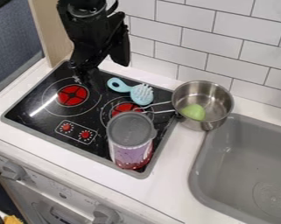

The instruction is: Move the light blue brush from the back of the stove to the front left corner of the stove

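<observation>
Camera view: pincer (87,81) over black stovetop (40,117), near blue brush (134,91).

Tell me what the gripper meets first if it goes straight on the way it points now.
The gripper likely meets the black stovetop beside the red burner mark at image left; the blue brush looks just off that line. Depth is unclear from this angle.

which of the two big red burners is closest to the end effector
The burner on the picture's left, just by the end effector. Its red center shows whole, while the other burner is partly hidden by the gray-lidded canister.
</observation>
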Tool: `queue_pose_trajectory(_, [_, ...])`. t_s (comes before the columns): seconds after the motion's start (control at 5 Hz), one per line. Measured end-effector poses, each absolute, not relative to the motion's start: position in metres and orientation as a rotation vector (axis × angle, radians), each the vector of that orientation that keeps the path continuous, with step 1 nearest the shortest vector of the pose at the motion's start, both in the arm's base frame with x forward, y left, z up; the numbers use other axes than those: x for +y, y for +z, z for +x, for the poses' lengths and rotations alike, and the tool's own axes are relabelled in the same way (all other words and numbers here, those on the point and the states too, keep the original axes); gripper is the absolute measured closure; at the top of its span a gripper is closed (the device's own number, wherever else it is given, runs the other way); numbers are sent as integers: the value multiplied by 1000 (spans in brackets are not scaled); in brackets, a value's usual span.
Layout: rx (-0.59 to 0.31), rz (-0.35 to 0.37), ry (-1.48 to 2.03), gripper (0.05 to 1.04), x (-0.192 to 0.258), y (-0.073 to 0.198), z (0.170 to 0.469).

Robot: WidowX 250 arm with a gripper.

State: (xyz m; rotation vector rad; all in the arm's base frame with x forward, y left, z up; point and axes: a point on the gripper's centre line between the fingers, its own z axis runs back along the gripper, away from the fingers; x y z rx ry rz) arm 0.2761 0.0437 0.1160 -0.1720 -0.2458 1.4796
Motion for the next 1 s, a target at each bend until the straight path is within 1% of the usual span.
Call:
queue_pose_trajectory(0.2, [-217,-152,1487,84,44,108,275])
queue_pose_trajectory(0.4, [-196,-110,1482,84,46,101,288])
queue_pose_trajectory(0.6, [-210,-101,1477,84,51,97,308])
queue_pose_trajectory(0.8, [-196,-109,1461,84,52,80,329])
queue_pose_trajectory(1.0, [-227,-79,1433,84,59,63,344])
